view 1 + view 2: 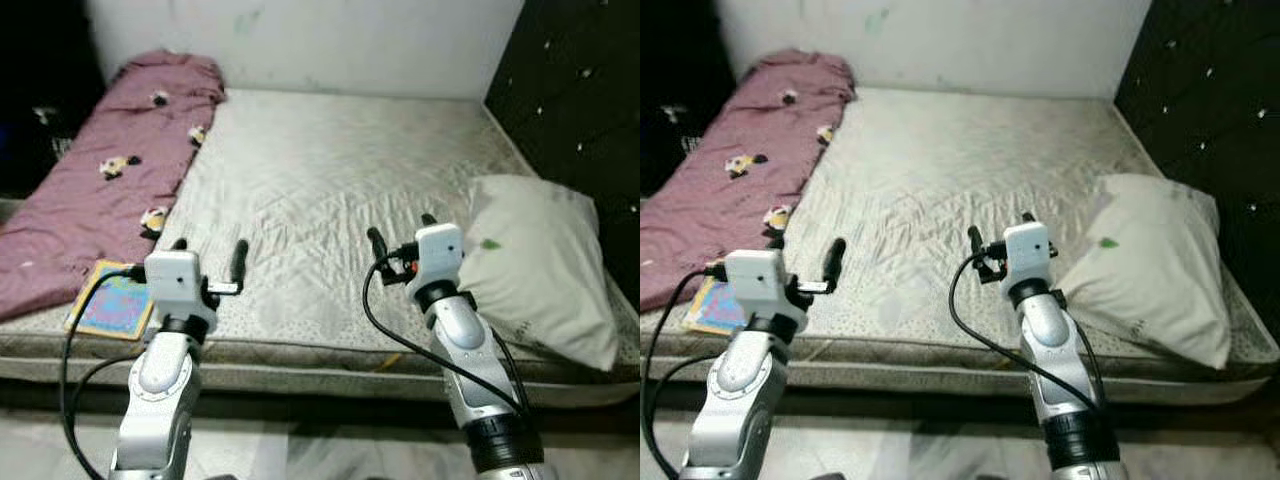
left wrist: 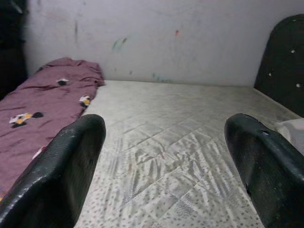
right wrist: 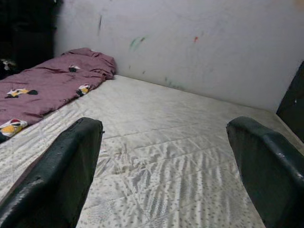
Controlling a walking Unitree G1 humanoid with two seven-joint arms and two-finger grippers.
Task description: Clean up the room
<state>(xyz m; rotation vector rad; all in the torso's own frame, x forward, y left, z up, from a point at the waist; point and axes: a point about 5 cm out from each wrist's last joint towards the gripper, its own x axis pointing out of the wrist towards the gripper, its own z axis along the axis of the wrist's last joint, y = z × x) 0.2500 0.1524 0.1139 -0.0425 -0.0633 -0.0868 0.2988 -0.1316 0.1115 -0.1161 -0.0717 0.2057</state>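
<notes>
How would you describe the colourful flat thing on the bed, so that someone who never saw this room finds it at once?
Start from the bed's mattress and go to its near corner on the robot's left, where the maroon blanket ends. There, just beyond the left gripper, lies a small book. It is flat and square-edged with a yellow border and a bright blue and pink cover, unlike the soft blanket beside it.

Two silver, rounded metal arms end in white boxy wrist housings; the left gripper [image 1: 208, 257] and right gripper [image 1: 402, 233] have long black textured fingers, with looping black cables.
</notes>
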